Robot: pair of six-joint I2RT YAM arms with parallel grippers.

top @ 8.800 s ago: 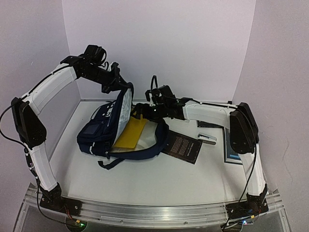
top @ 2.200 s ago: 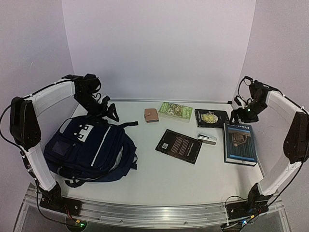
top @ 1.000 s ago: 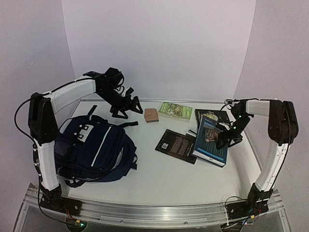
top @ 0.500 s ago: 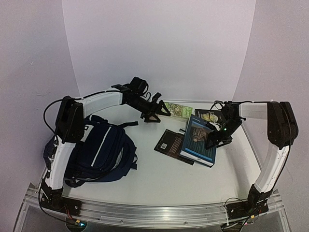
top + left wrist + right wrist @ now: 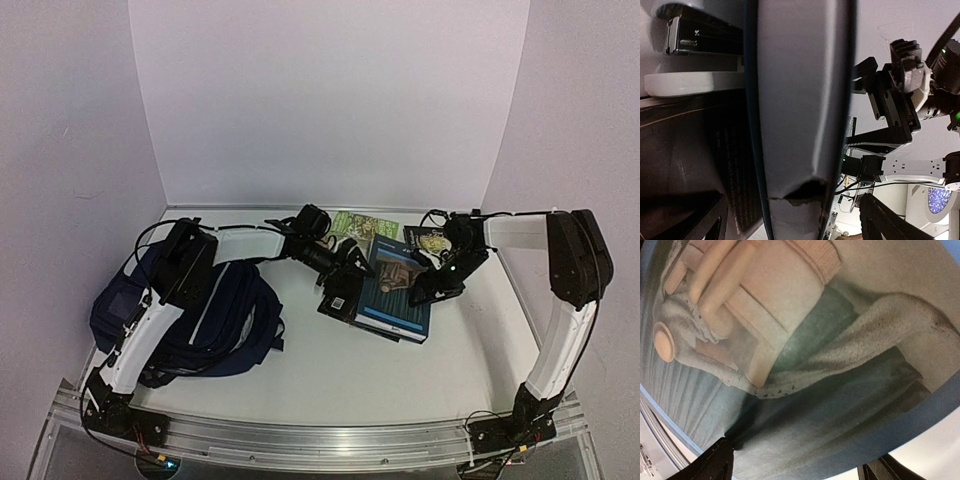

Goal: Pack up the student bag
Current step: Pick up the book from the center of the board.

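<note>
The navy student bag [image 5: 215, 310] lies flat at the left with its front up, and neither gripper touches it. A thick blue book [image 5: 395, 295] rests tilted in the middle, partly on a thin black book [image 5: 337, 293]. My left gripper [image 5: 352, 268] is open at the blue book's left edge. In the left wrist view its fingers straddle the pale page edge [image 5: 800, 90], with a gap on each side. My right gripper [image 5: 432, 285] sits at the book's right side. Its fingers are spread wide against the cover [image 5: 805, 390], which fills the right wrist view.
A green book [image 5: 362, 224] and a black book with a gold emblem [image 5: 425, 238] lie behind the grippers by the back wall. A stapler [image 5: 700, 32] lies beside the thin black book [image 5: 690, 160], under the blue book. The right gripper's body [image 5: 895, 100] faces the left wrist camera.
The right gripper has slid the blue book further left, over the thin black book. The left arm has stretched further right and down to the book's left edge.
</note>
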